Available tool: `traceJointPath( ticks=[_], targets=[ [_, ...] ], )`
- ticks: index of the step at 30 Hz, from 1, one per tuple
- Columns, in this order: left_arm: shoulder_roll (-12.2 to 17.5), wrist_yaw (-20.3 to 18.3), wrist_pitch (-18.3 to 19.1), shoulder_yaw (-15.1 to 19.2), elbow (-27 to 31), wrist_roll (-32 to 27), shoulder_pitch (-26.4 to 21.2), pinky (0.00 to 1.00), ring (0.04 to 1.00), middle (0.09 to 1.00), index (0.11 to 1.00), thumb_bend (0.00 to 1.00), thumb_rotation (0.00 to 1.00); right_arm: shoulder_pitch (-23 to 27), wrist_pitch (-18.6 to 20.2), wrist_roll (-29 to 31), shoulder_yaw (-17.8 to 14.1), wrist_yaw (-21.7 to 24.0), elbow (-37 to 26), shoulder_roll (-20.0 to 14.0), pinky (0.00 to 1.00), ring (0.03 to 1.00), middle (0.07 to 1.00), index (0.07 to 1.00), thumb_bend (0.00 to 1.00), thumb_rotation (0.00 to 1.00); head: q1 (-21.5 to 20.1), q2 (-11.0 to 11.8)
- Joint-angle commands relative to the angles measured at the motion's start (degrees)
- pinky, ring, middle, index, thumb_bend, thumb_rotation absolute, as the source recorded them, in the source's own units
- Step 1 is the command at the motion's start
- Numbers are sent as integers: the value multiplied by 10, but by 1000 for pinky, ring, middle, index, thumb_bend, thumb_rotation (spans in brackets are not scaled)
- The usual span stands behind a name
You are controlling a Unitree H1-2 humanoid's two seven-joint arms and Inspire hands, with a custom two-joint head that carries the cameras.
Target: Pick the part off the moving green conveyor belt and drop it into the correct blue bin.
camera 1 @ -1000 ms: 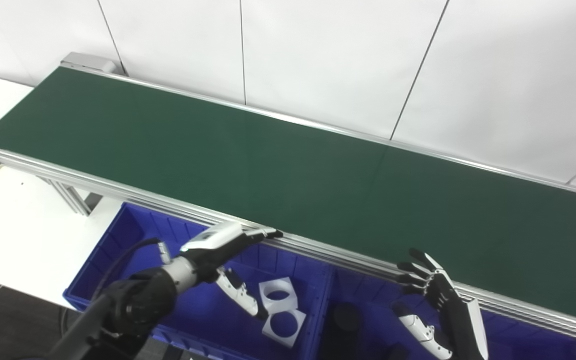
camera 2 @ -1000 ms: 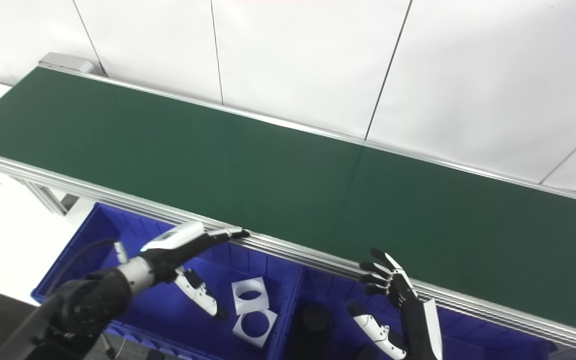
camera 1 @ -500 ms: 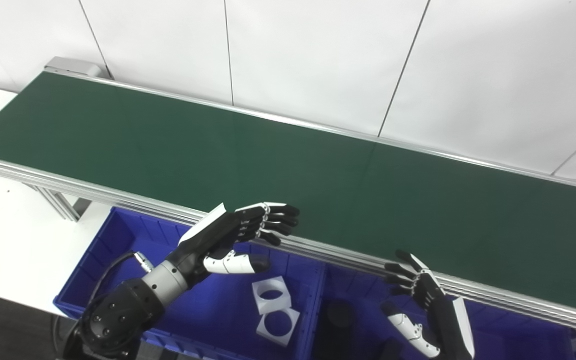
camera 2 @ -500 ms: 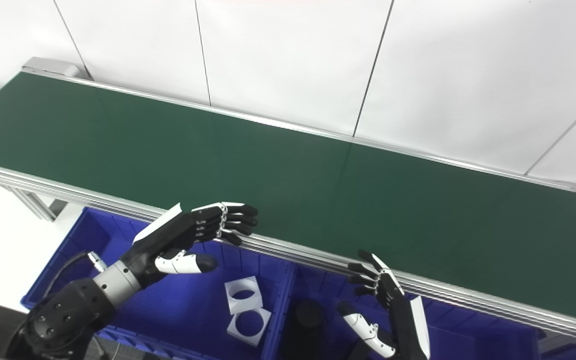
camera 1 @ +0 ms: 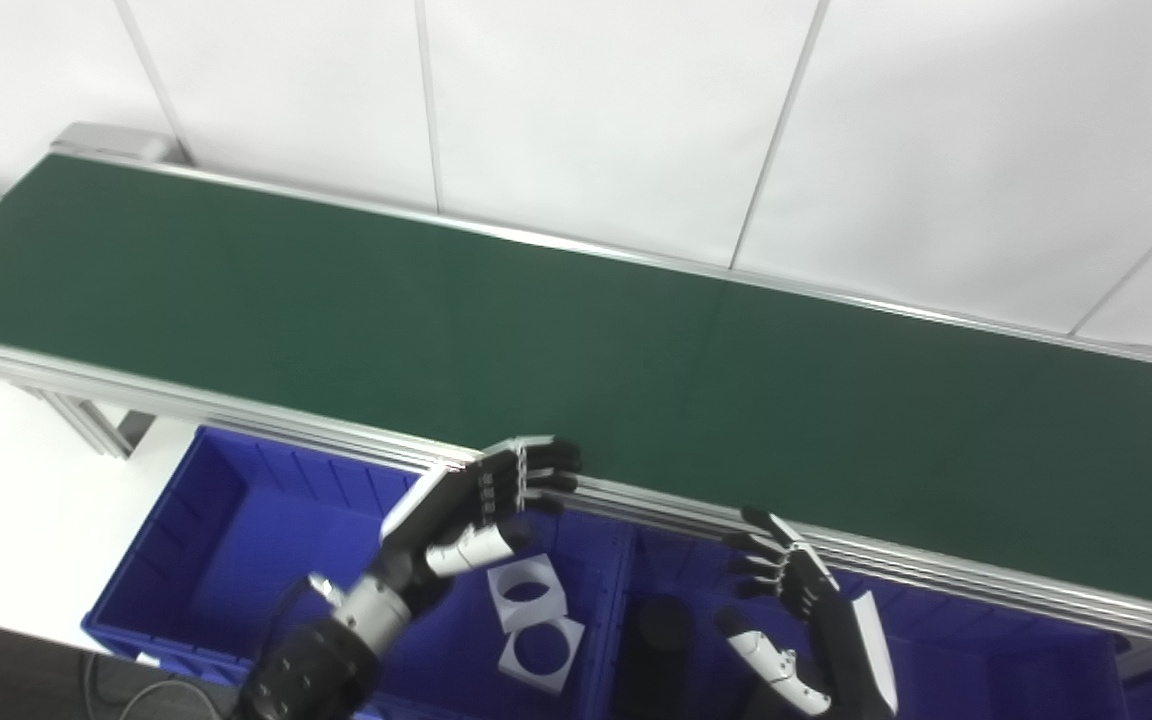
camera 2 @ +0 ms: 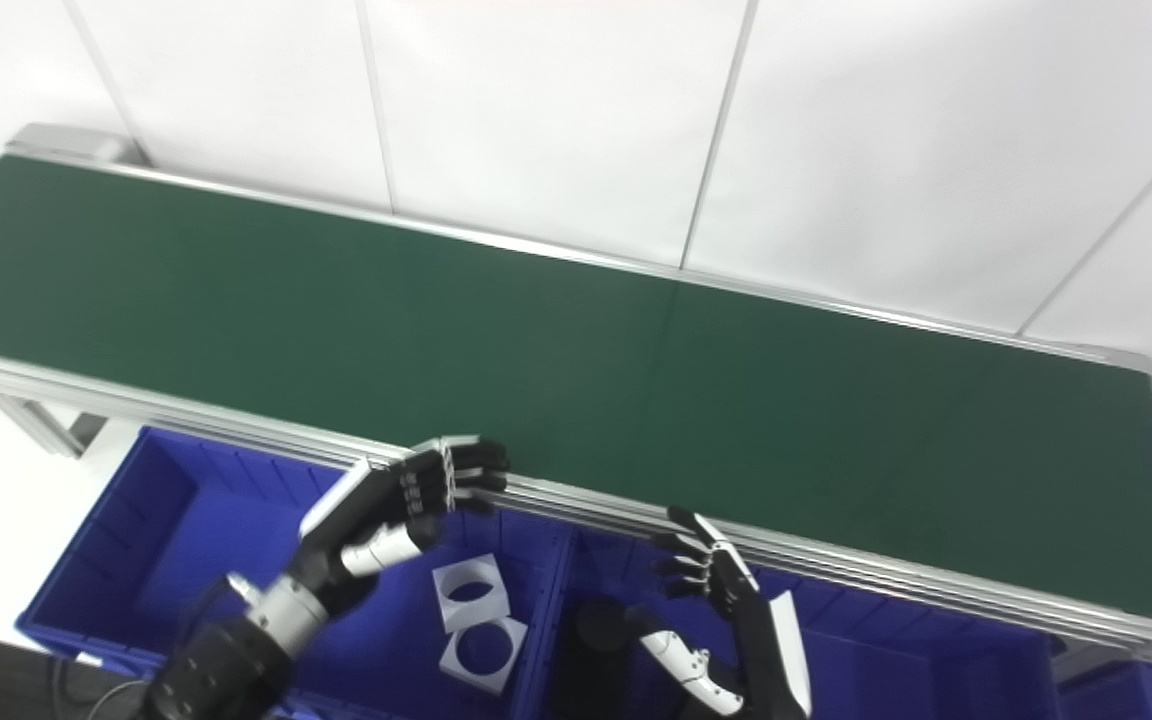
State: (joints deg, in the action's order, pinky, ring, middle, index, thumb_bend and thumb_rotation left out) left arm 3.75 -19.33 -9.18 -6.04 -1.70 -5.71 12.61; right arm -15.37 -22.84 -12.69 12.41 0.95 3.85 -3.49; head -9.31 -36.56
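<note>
The green conveyor belt (camera 1: 576,340) runs from upper left to right, and no part shows on it. My left hand (camera 1: 466,510) hovers over the left blue bin (camera 1: 236,520), just in front of the belt's metal rail. Its fingers are bent and close together and it holds nothing. My right hand (camera 1: 796,600) is raised over the right blue bin (camera 1: 986,670), below the rail, with its fingers spread and nothing in it.
Two white square plates with round holes (camera 1: 526,590) (camera 1: 541,655) lie in the left bin. A black cylinder (camera 1: 661,630) stands in the right bin beside the divider. A white table (camera 1: 6,480) lies to the left and a white panelled wall (camera 1: 586,110) rises behind the belt.
The camera has swung right, so the belt's right end now shows. My left hand has turned, its fingers curling at the rail. The right hand has kept its place and pose.
</note>
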Motion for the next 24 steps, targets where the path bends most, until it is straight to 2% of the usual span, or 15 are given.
traceJointPath(
  ticks=[1,13,18,24],
  targets=[
    [4,-2,-43,-2,9,-10,-5,739,799,816,789,964,632,0,-39,-3,4,-12,-5,11,595,674,747,835,650,585,-7,2],
    [20,-25,-53,-4,-19,-49,-9,726,790,800,773,950,582,16,-41,-22,35,-55,26,26,626,702,765,835,633,607,-77,15],
    [31,-33,-54,2,-30,-65,-13,729,789,800,772,938,565,26,-40,-28,41,-60,43,38,633,703,766,838,657,616,-122,21],
    [38,-35,-38,9,-31,-73,-17,759,806,809,765,965,547,37,-40,-45,45,-72,58,48,626,708,767,841,666,638,-132,20]
  ],
)
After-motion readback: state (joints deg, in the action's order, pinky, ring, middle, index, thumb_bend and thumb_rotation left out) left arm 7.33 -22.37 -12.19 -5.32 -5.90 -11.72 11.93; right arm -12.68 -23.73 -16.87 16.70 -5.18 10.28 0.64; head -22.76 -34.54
